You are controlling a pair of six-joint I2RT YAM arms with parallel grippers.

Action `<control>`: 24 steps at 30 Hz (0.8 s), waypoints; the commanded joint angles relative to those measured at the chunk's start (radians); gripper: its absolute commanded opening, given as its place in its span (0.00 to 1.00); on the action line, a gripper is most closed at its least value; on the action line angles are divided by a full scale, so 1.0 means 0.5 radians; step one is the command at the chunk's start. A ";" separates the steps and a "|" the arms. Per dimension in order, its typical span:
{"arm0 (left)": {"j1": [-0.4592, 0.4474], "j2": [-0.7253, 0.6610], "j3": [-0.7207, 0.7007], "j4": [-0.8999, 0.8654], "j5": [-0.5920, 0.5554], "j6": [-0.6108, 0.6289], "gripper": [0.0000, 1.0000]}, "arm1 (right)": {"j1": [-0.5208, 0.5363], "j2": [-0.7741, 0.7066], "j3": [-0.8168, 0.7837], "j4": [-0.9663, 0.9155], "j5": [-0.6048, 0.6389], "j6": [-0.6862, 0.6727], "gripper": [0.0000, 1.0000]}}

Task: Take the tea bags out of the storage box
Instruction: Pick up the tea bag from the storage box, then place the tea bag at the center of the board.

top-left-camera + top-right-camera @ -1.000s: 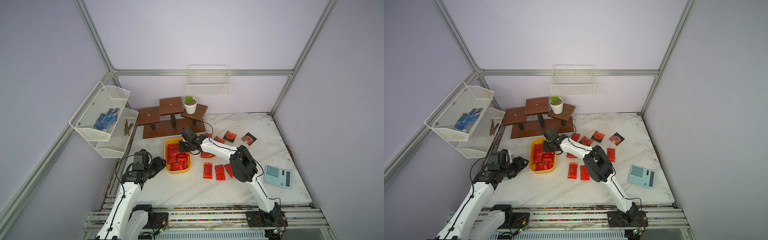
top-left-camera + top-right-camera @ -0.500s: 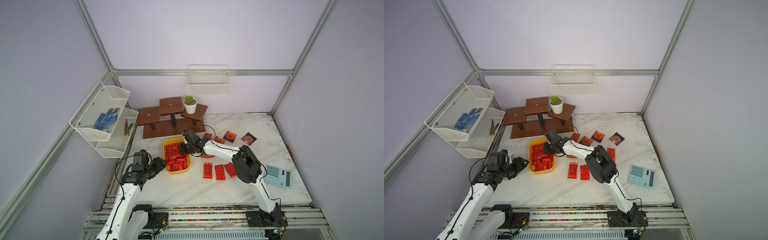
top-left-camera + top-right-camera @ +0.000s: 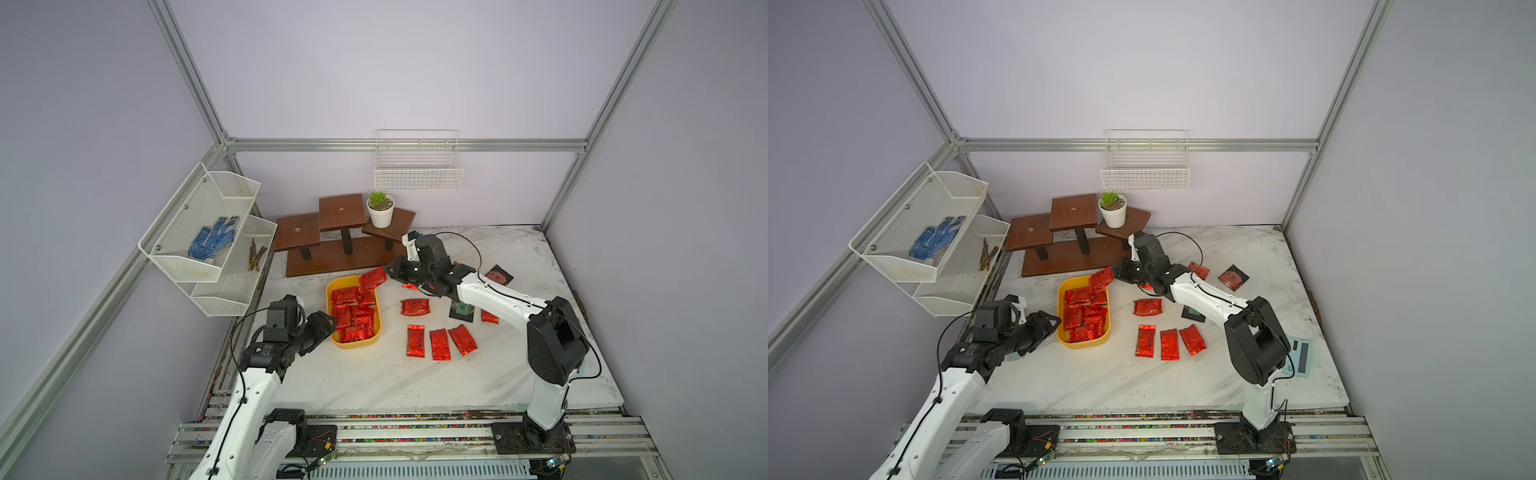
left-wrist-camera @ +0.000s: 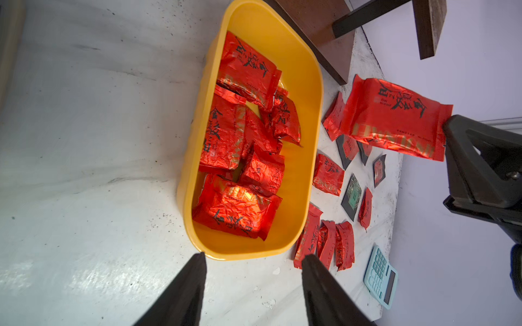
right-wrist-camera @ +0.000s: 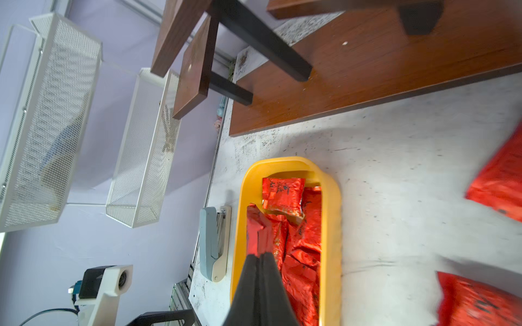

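While the right pincer (image 3: 387, 272) is clenched on the end seam of the held sachet (image 3: 372, 279), that sachet hangs tilted above the far end of the storage box (image 3: 354, 343), as both top views show. The left pincer (image 3: 324, 332) stands released and empty just beside the box's near end. Tea bags (image 3: 353, 318) cover the box floor. Six red sachets (image 3: 1169, 344) show on the worktop (image 3: 374, 382), three of them in a row and one partly under the right arm.

Left wrist view: the parted fingers (image 4: 195, 282) frame the near end of the box. At least six sachets overlap inside, so an exact count cannot be made. Beyond lie at least three black packets (image 4: 351, 194), one green-labelled, and one calculator (image 4: 380, 275).

Right wrist view: the jaws are pressed together on a crumpled foil edge of the held sachet (image 5: 258, 228).

Handling, as judged: each sachet looks light, thin and crinkly. It is probably slippery and will bend rather than break. The best hold is a raised crimped seam or corner, since a flat face offers little purchase.
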 commanded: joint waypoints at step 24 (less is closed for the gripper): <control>-0.408 0.407 0.313 0.135 -0.233 -0.015 0.58 | -0.868 0.641 0.367 0.010 -0.087 -0.133 0.00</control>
